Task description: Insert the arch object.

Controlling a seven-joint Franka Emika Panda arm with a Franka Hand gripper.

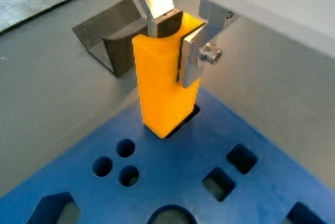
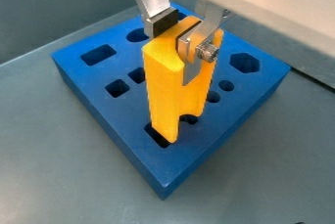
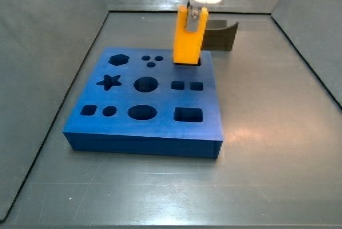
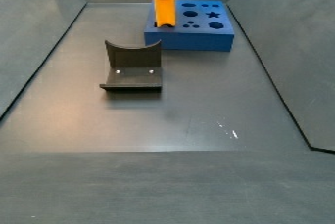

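Note:
The arch object (image 1: 164,86) is a tall bright orange block and stands upright. Its lower end is just over a slot at a corner of the blue board (image 1: 144,184). My gripper (image 1: 177,32) is shut on the block's top end, one silver finger on each side. Both wrist views show this, with the arch object (image 2: 173,91), the gripper (image 2: 181,30) and the board (image 2: 92,81). In a side view the arch object (image 3: 189,35) is just over the board's far edge (image 3: 134,123) under the gripper (image 3: 195,11). It also shows in a side view (image 4: 165,5).
The blue board (image 4: 207,28) has several shaped holes: round, square, star. The dark fixture (image 4: 131,68) stands on the grey floor, apart from the board, and shows behind the arch object in other views (image 3: 225,35) (image 1: 112,32). Grey walls enclose the floor.

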